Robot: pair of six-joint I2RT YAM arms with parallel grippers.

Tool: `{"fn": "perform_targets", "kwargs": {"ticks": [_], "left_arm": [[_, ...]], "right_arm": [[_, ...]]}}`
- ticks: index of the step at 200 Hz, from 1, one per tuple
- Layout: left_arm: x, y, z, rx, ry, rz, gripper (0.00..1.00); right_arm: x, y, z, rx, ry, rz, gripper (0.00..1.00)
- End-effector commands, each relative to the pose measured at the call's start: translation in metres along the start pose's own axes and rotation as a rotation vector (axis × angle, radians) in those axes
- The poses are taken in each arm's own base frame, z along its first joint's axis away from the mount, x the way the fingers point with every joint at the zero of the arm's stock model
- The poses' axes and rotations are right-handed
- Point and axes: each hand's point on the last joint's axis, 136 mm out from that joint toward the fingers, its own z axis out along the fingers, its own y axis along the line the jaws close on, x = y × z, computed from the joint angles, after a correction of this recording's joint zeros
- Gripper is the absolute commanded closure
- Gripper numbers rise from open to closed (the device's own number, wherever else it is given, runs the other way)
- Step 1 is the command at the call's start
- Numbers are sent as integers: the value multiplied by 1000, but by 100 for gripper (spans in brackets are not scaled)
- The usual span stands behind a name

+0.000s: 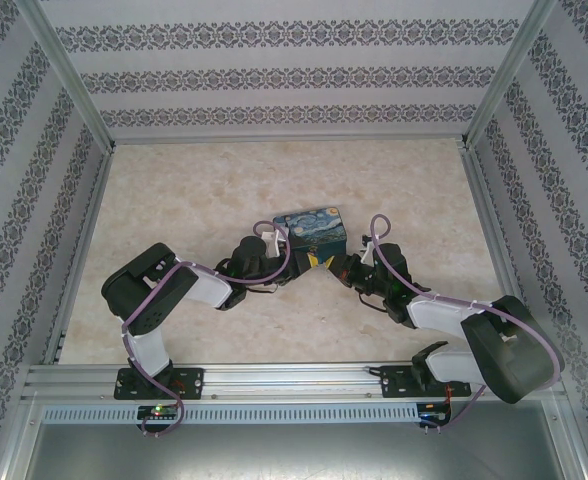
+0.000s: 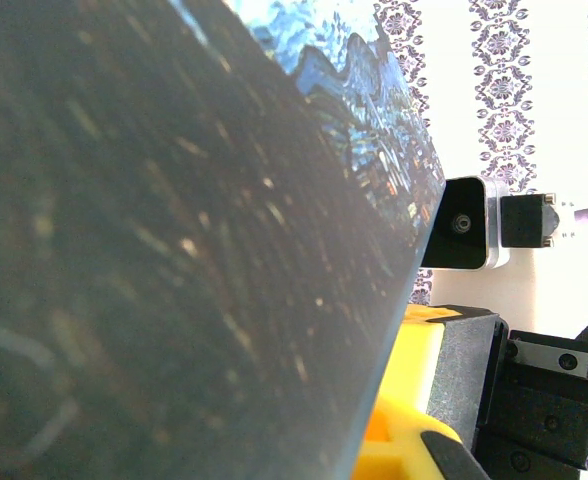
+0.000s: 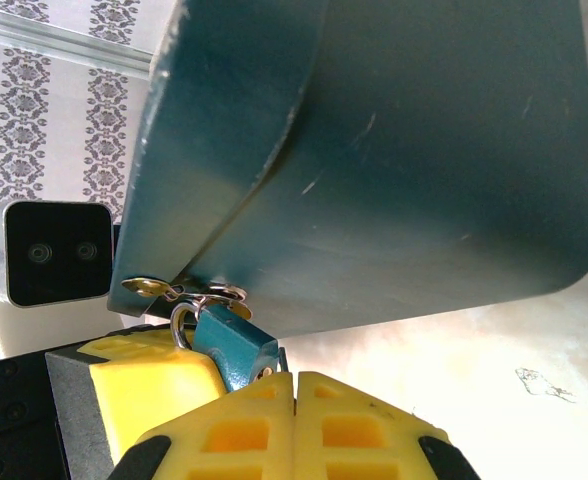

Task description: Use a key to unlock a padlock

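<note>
Right gripper (image 3: 294, 388) closed, yellow fingers (image 3: 364, 430) pressed together with no gap. Just left of the seam, against the top of one finger, the padlock (image 3: 236, 345): teal-blue body tilted, thin shackle threaded through two brass hasp loops (image 3: 224, 293) at the corner of the dark blue box (image 3: 424, 160). Pinched or merely leaning: impossible to tell. Pale marbled table (image 3: 494, 380) to the right. Silver camera block (image 3: 52, 250) at the left, before a patterned wall (image 3: 34, 120).

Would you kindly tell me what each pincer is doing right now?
Left pincer: closed; any hold cannot be told.
Right pincer: closed, fingertips together beside the padlock.
</note>
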Motion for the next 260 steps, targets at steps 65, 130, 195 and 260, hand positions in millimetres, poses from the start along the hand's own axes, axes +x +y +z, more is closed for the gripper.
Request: {"fn": "perform_targets", "kwargs": {"ticks": [65,130,195,260], "left_arm": [[-5,-2,2,25,-9,13,100],[-6,-5,2,36,-13,5,100],[-7,-22,2,117,-8,-43,100],[-13,-50,-2,223,-10,-89,100]], "right_arm": [[-7,37,-2,-95,-17,-42,100],[-2,38,1,-97,-2,-50,100],[-11,36,-2,-110,-29,-52,100],[-23,55,-10,-210,-26,-84,100]]}}
